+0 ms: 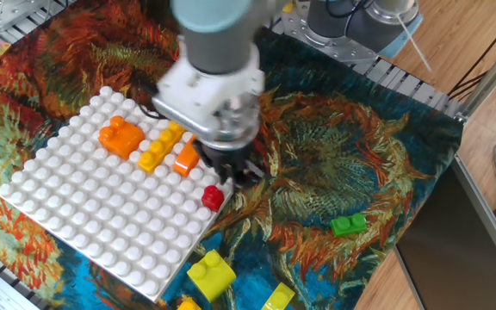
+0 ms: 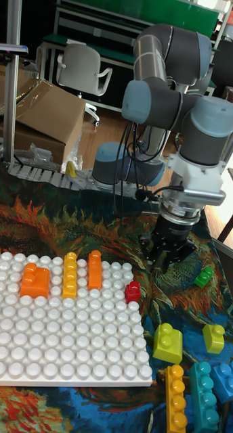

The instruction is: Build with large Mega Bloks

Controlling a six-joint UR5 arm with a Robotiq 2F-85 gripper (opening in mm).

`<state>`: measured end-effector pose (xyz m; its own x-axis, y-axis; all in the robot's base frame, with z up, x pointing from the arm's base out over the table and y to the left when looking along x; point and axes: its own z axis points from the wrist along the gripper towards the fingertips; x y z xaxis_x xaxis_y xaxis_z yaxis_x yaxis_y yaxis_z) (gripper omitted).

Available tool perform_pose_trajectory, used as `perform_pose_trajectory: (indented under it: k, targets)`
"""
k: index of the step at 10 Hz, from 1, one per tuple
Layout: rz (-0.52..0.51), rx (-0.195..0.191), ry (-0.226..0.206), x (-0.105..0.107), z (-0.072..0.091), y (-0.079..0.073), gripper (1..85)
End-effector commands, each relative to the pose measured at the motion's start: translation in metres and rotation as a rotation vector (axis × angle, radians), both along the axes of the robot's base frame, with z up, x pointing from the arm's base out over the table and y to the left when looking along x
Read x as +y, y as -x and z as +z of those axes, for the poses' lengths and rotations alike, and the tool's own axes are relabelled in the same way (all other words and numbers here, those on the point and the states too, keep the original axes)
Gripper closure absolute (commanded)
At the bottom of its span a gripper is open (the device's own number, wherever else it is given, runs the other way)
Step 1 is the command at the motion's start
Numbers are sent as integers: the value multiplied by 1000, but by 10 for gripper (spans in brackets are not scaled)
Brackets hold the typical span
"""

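On the white baseplate [image 1: 102, 215] stand an orange two-level brick [image 1: 120, 136], a yellow bar [image 1: 160, 146], an orange bar [image 1: 185, 158] and a red one-stud cube [image 1: 212, 197]. The tall fixed view shows the same orange brick [image 2: 35, 279], yellow bar [image 2: 70, 274], orange bar [image 2: 95, 268] and red cube [image 2: 133, 291] on the baseplate [image 2: 62, 345]. My gripper [image 1: 232, 175] [image 2: 166, 262] hangs just past the plate's right edge, above and right of the red cube. It is open and holds nothing.
Loose bricks lie on the patterned cloth: a green one [image 1: 348, 225] [image 2: 204, 275] to the right, a yellow-green one [image 1: 210, 274] [image 2: 168, 340] and a small yellow one [image 1: 278, 297] [image 2: 213, 336] in front of the plate. A yellow bar [image 2: 175, 396], a teal bar and a blue brick lie nearest.
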<state>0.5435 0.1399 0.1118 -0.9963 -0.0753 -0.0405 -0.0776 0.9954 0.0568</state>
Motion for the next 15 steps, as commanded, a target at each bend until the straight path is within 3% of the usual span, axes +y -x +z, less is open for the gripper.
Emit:
perform_pose_trajectory:
  k: [1,2,3,4,5,6,7,8,9,11,12,13,15]
  targets:
    - [88,3,-44,29,4,6,497]
    - [74,-12,-93,46,-1,5,433]
    - [32,-9,-93,66,-1,15,427]
    - [-16,-7,-95,92,-2,35,427]
    - [-56,-23,-60,107,-6,51,430]
    - [-75,-17,-55,110,-4,59,437]
    - [-52,-15,-40,97,-4,54,447]
    - [-29,-16,-54,101,-3,54,443]
    - [-3,-18,-36,97,-4,54,443]
    - [5,-17,-94,113,-2,54,413]
    - [-34,-13,-102,125,-3,56,410]
    - [-79,-8,-123,146,-1,65,410]
    - [-118,-47,-73,164,-5,93,420]
